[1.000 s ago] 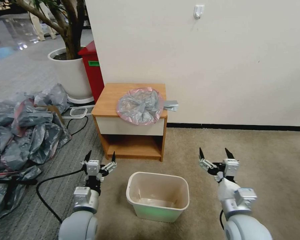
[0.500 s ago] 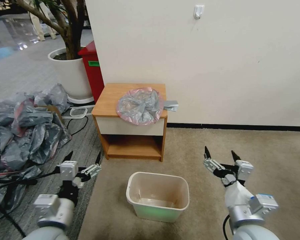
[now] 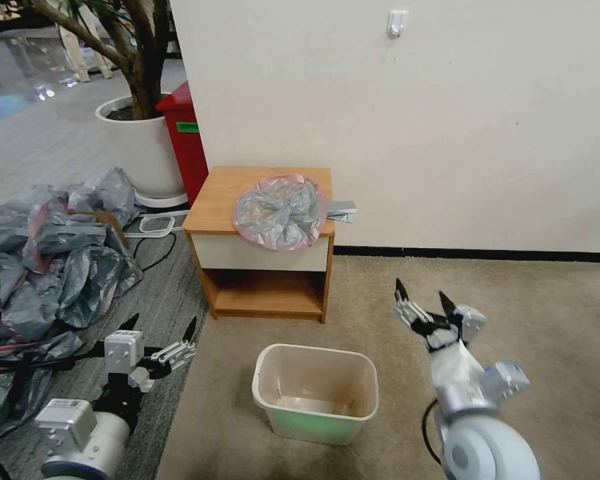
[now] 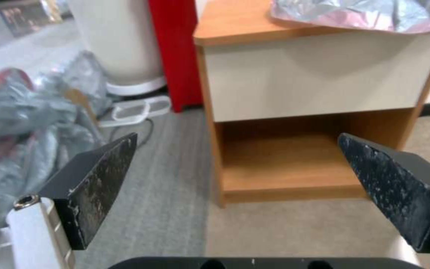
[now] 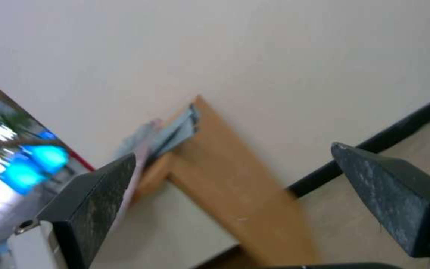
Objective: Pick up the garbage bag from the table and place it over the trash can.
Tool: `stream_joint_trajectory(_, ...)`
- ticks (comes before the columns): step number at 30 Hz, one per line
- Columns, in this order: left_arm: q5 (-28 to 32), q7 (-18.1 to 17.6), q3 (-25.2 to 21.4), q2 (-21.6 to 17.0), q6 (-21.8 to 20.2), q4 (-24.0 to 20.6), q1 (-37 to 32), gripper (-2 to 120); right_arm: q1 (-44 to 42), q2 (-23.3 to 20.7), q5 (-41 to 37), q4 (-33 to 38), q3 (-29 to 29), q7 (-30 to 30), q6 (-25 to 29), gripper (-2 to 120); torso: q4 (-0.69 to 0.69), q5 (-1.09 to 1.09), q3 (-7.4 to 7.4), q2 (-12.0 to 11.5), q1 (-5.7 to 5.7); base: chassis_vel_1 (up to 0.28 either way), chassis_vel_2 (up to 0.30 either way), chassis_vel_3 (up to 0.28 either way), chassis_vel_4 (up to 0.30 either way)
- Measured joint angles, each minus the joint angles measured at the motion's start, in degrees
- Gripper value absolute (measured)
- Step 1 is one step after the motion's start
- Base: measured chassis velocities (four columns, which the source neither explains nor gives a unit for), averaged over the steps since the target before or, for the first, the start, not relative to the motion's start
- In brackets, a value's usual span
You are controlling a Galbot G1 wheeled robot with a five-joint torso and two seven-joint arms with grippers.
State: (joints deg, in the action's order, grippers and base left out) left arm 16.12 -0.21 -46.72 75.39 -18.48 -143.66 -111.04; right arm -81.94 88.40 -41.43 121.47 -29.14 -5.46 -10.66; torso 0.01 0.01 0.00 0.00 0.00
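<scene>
The garbage bag (image 3: 280, 210), translucent grey with a pink rim band, lies spread on the right half of the table (image 3: 223, 193), a small wooden nightstand with a white drawer front. A grey tail of the bag hangs off the table's right edge. The beige trash can (image 3: 317, 390) stands on the carpet in front of the table, with no bag over it. My left gripper (image 3: 159, 331) hovers open, low at the left, facing the table's lower shelf (image 4: 284, 168). To the right of the can my right gripper (image 3: 421, 301) is open too, tilted toward the table's right side (image 5: 225, 179).
A heap of grey and pink bags (image 3: 47, 253) covers the floor at the left, with black cables (image 3: 147, 250) beside it. Behind it stand a white plant pot (image 3: 143, 150) and a red bin (image 3: 185, 140). The wall (image 3: 447, 120) runs right behind the table.
My left arm has swung out to the left and higher. The right gripper has risen, moved slightly toward the table and rolled. Bag and can have not moved.
</scene>
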Motion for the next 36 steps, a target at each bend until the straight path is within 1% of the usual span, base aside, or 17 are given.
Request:
stream_joint_trajectory(3, -0.24, -0.55, -0.3, -0.59, 0.39, 0.14, -0.32, 100, 7.37, 0.0, -13.31, -5.55, 1.96, -3.21, -1.27, 100, -0.01, -0.01, 0.0, 0.0, 0.0, 0.0, 0.0, 0.0, 0.0)
stream_joint_trajectory(4, -0.24, -0.55, -0.3, -0.59, 0.39, 0.14, -0.32, 100, 7.37, 0.0, -13.31, -5.55, 1.96, -3.21, -1.27, 100, -0.01, -0.01, 0.0, 0.0, 0.0, 0.0, 0.0, 0.0, 0.0)
stream_joint_trajectory(6, -0.24, -0.59, -0.49, -0.56, 0.57, 0.19, -0.66, 100, 11.37, 0.46, -21.96, -7.72, 2.74, -6.87, -2.31, 100, 0.0, -0.02, 0.0, 0.0, 0.0, 0.0, 0.0, 0.0, 0.0)
stream_joint_trajectory(7, -0.24, -0.59, -0.49, -0.56, 0.57, 0.19, -0.66, 100, 11.37, 0.46, -21.96, -7.72, 2.74, -6.87, -2.31, 100, 0.0, -0.02, 0.0, 0.0, 0.0, 0.0, 0.0, 0.0, 0.0)
stream_joint_trajectory(9, -0.29, -0.66, -0.94, -0.29, 1.23, 0.23, -1.25, 100, 15.75, 1.07, -29.89, -10.26, 3.32, -10.61, -2.81, 100, 0.0, -0.01, 0.0, 0.0, 0.0, 0.0, 0.0, 0.0, 0.0)
stream_joint_trajectory(10, -0.29, -0.66, -0.94, -0.29, 1.23, 0.23, -1.25, 100, 15.75, 1.07, -29.89, -10.26, 3.32, -10.61, -2.81, 100, 0.0, -0.01, 0.0, 0.0, 0.0, 0.0, 0.0, 0.0, 0.0)
stream_joint_trajectory(12, -0.37, -0.72, -1.1, -0.12, 1.61, 0.27, -1.48, 100, 20.05, 1.76, -33.66, -13.47, 3.87, -12.61, -2.91, 100, 0.0, -0.01, 0.0, 0.0, 0.0, 0.0, 0.0, 0.0, 0.0)
stream_joint_trajectory(16, -0.41, -0.74, -1.14, -0.07, 1.71, 0.3, -1.52, 100, 23.62, 2.19, -34.0, -16.82, 4.45, -12.85, -2.91, 100, -0.01, -0.01, 0.0, 0.0, 0.0, 0.0, 0.0, 0.0, 0.0)
stream_joint_trajectory(20, -0.49, -0.74, -2.35, 0.55, 2.91, 0.34, -2.44, 100, 28.92, 2.74, -33.55, -22.45, 4.99, -12.18, -2.91, 100, 0.0, 0.0, 0.0, 0.0, 0.0, 0.0, 0.0, 0.0, 0.0)
stream_joint_trajectory(22, -0.51, -0.74, -2.46, 0.61, 3.04, 0.34, -2.5, 100, 29.78, 2.82, -33.49, -23.47, 5.05, -11.91, -2.91, 100, 0.0, -0.01, 0.0, 0.0, 0.0, 0.0, 0.0, 0.0, 0.0)
stream_joint_trajectory(25, -0.54, -0.74, -2.57, 0.69, 3.19, 0.36, -2.59, 100, 32.7, 3.17, -33.17, -27.89, 5.22, -11.07, -2.77, 100, -0.01, -0.01, 0.0, 0.0, 0.0, 0.0, 0.0, 0.0, 0.0)
stream_joint_trajectory(28, -0.55, -0.74, -2.57, 0.7, 3.19, 0.37, -2.58, 100, 33.69, 3.4, -33.07, -29.69, 5.33, -10.88, -2.71, 99, -0.01, -0.01, 0.0, 0.0, 0.0, 0.0, 0.0, 0.0, 0.0)
stream_joint_trajectory(29, -0.59, -0.74, -2.64, 0.88, 3.24, 0.38, -2.69, 100, 34.65, 3.66, -32.94, -31.41, 5.41, -10.63, -2.52, 98, -0.01, -0.01, 0.0, 0.0, 0.0, 0.0, 0.0, 0.0, 0.0)
stream_joint_trajectory(32, -0.71, -0.73, -2.73, 1.24, 3.3, 0.39, -2.9, 100, 35.53, 3.72, -32.88, -32.82, 5.4, -10.47, -2.03, 92, 0.01, -0.01, 0.0, 0.0, 0.0, 0.0, 0.0, 0.0, 0.0)
stream_joint_trajectory(34, -0.92, -0.68, -2.79, 1.7, 3.37, 0.4, -3.05, 100, 36.46, 3.72, -32.84, -34.03, 5.23, -10.26, -1.63, 83, -0.01, -0.01, 0.0, 0.0, 0.0, 0.0, 0.0, 0.0, 0.0)
stream_joint_trajectory(35, -0.92, -0.68, -2.79, 1.7, 3.37, 0.4, -3.05, 100, 36.46, 3.72, -32.84, -34.03, 5.23, -10.26, -1.63, 83, -0.01, -0.01, 0.0, 0.0, 0.0, 0.0, 0.0, 0.0, 0.0)
stream_joint_trajectory(36, -0.95, -0.66, -2.79, 1.77, 3.39, 0.4, -3.07, 100, 36.77, 3.72, -32.83, -34.39, 5.2, -10.17, -1.58, 78, -0.01, -0.01, 0.0, 0.0, 0.0, 0.0, 0.0, 0.0, 0.0)
